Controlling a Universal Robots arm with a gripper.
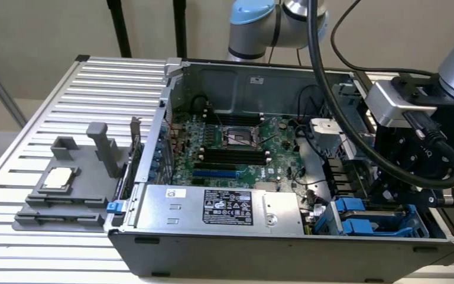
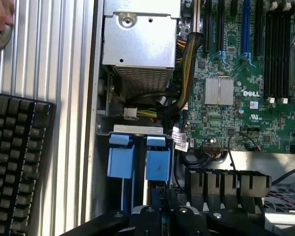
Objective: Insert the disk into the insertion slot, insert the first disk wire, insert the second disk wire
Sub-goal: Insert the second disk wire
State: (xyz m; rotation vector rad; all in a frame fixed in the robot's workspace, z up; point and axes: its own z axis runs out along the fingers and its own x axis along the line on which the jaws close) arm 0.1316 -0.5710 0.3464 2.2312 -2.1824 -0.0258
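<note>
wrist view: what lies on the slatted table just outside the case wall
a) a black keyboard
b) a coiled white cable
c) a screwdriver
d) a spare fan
a: rows of dark keys of a keyboard lie on the ribbed table beside the case wall.

The exterior view looks down from high onto the open computer case [image 1: 290, 177]; the wrist view hangs close above its motherboard [image 2: 246, 73].

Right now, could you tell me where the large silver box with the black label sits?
The large silver box lies inside the computer case along its front edge in the exterior view, just before the green motherboard and to the exterior view's left of the blue drive fittings.
</note>
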